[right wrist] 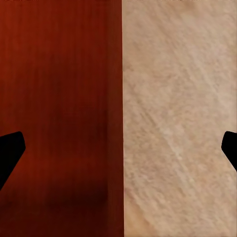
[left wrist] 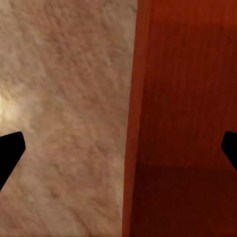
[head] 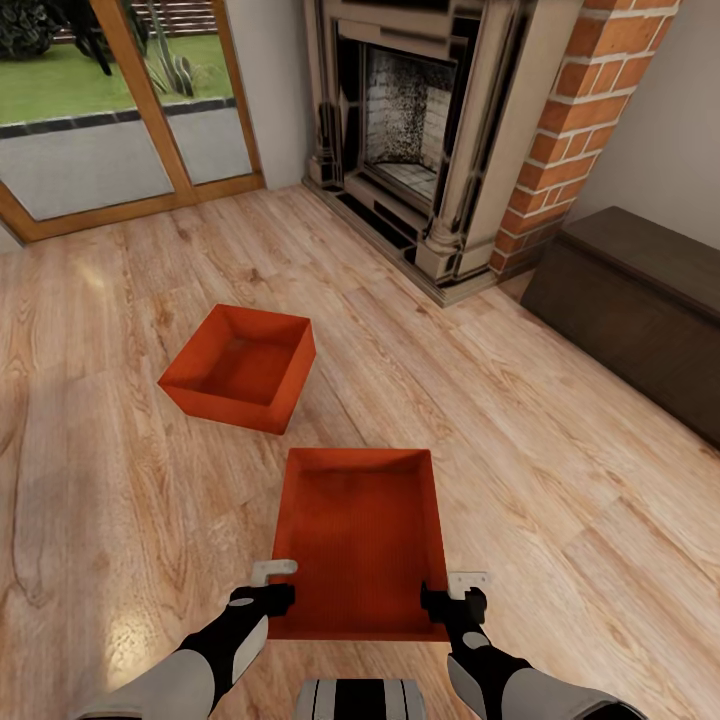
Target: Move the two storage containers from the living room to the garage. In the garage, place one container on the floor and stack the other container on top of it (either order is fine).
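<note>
With both sets of jaws open astride the near bin's [head: 362, 540] side walls on the wood floor [head: 560, 480], close left gripper [head: 272, 585] and right gripper [head: 450, 592] together, then lift level; second bin [head: 240, 367] waits ahead.

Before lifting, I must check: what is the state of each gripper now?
Left gripper: open, straddling near container's wall.
Right gripper: open, straddling its opposite wall.

Container wall [left wrist: 185, 98] between spread fingertips [left wrist: 10, 153]
</note>
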You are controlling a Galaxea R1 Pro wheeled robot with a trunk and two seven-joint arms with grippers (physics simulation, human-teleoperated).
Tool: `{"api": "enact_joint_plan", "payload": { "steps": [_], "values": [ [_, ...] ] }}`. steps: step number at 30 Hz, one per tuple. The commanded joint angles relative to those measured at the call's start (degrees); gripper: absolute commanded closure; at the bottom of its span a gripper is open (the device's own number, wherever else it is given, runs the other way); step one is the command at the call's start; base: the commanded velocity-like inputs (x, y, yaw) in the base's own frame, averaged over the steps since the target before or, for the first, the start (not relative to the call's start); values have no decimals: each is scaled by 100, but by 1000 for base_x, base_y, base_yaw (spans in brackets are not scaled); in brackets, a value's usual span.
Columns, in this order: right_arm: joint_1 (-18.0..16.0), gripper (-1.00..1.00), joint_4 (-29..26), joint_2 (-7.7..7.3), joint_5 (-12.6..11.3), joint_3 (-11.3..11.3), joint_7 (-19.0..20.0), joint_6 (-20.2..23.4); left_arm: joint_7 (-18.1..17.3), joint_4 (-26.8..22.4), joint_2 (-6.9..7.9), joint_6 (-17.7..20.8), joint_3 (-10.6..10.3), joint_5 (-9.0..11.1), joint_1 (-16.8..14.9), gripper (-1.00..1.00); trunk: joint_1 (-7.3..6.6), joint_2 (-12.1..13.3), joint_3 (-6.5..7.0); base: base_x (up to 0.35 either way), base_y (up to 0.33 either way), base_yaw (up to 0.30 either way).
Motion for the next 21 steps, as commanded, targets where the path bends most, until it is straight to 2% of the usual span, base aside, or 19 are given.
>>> {"api": "enact_joint_plan", "payload": {
  "steps": [1, 21],
  "values": [
    [-3, -100, 5, 2, -48, 50, -18, -18, 14, -12, -3, 30, 14, 5, 1, -100, -1, -1, -3, 0, 0, 0],
    [-3, -100, 5, 9, -56, 50, -18, -26, 5, -20, 6, 22, 17, 7, 1, -100, -1, -1, -3, 0, 0, 0]
  ]
}}
